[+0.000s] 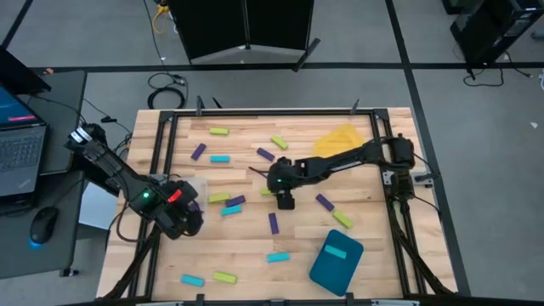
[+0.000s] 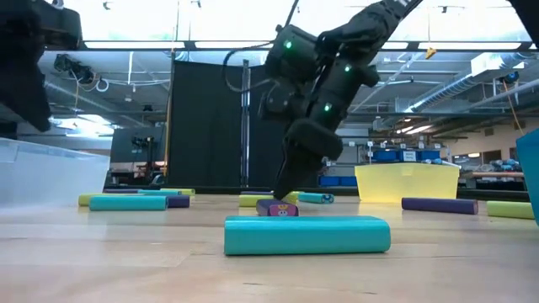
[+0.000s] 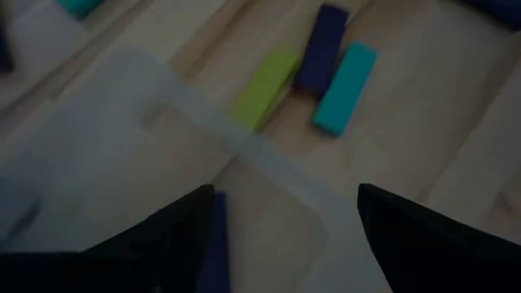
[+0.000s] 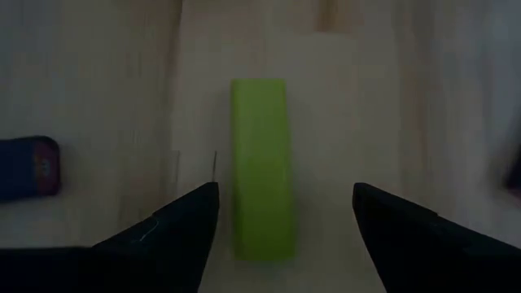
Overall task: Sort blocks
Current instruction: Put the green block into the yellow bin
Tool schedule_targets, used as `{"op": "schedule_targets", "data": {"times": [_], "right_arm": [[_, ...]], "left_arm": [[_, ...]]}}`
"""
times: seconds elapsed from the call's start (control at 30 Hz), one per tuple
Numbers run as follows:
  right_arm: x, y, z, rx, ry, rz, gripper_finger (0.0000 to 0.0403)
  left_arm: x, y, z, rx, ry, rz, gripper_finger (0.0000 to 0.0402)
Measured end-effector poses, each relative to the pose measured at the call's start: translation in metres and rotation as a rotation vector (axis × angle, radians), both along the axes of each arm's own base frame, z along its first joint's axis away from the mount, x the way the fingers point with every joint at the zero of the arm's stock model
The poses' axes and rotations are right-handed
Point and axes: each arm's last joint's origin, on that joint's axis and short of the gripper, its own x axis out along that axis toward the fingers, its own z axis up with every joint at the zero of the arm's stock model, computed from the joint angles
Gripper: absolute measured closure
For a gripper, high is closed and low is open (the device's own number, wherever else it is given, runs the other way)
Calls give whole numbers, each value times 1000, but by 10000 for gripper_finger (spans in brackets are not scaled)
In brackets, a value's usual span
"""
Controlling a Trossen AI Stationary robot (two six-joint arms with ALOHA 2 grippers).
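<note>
Purple, cyan and yellow-green blocks lie scattered flat on the wooden table (image 1: pixel 374 246). My right gripper (image 4: pixel 285 191) is open and low over the table's middle (image 1: pixel 283 195), pointing down. Its fingers stand on either side of a yellow-green block (image 4: pixel 260 163) without touching it. A purple block (image 4: pixel 26 167) lies just beside it (image 2: pixel 278 208). My left gripper (image 3: pixel 285 195) is open and hovers at the table's left (image 1: pixel 185 212), above the clear tray (image 3: pixel 122 138). A purple block (image 3: pixel 216 240) shows in that tray by one finger.
A yellow tray (image 1: pixel 340 138) sits at the far right and a teal tray (image 1: pixel 336 265) at the near right, with a cyan block (image 1: pixel 336 252) in it. Green (image 3: pixel 264 85), purple (image 3: pixel 320 45) and cyan (image 3: pixel 346 77) blocks lie side by side just beyond the clear tray.
</note>
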Motion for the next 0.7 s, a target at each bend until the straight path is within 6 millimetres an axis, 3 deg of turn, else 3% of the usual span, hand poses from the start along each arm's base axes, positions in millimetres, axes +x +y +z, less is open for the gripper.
{"op": "schedule_targets", "data": {"times": [0.27,0.37,0.53,0.7], "right_arm": [[3,0,-13,25,32,-46,139],[3,0,-14,31,35,-54,182],[3,1,-15,33,35,-63,288],[2,-1,-10,6,11,-81,287]], "left_arm": [[14,8,3,35,-58,6,94],[24,13,4,29,-67,-25,94],[40,29,7,54,-92,-62,94],[51,51,9,104,-90,-41,95]]}}
